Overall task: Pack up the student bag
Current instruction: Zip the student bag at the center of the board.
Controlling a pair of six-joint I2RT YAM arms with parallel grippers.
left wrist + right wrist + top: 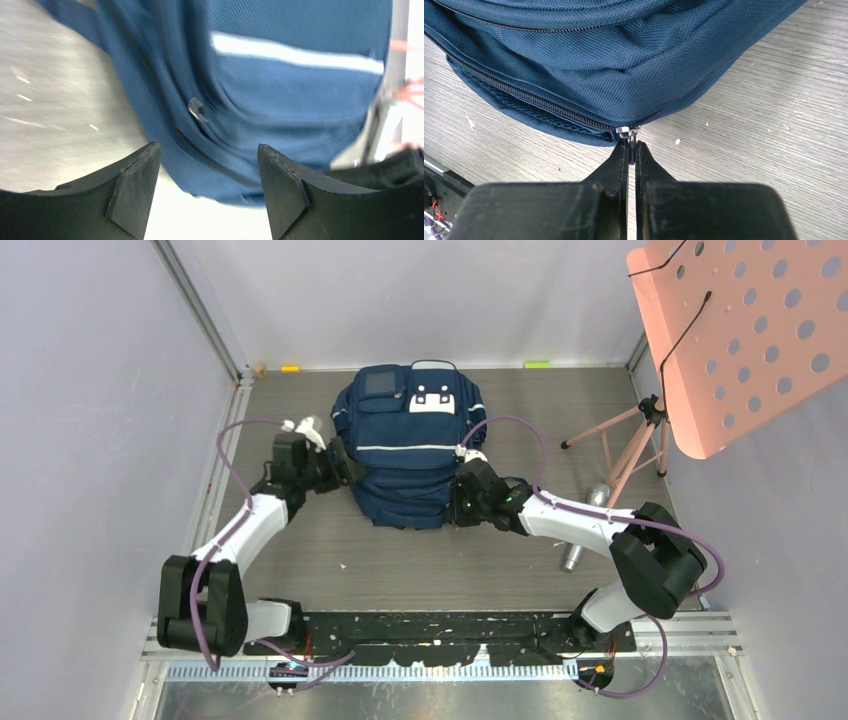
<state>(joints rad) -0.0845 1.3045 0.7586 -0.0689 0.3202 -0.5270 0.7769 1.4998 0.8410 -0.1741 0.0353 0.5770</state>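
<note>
A grey wood-grain worktop (330,560) sits between pale walls. The bag (410,450), navy blue with white patches on its front pocket, stands at the middle of the worktop, towards the back. A white stripe (405,448) runs across its front.

Right of the bag and well apart from it stands a pink board (740,340) full of round holes, on a pink tripod (630,445).

Two white and black arms reach in from the near edge, one to each side of the bag.

The left pincer (207,150) is at the bag's left side, close against the fabric. Its jaws stand wide apart and hold nothing. The wrist view is blurred, showing the blue side of the bag beyond the gap and a small metal ring (196,109) on the bag.

The right pincer (632,145) is at the bag's lower right corner, low over the worktop. Its jaws are pressed together, pinching the zip pull (628,132), a small silver tab at the end of a zip that runs along the bag's bottom edge.

A silver bottle (585,530) lies on the worktop to the right of the bag, partly hidden behind the right arm.
</note>
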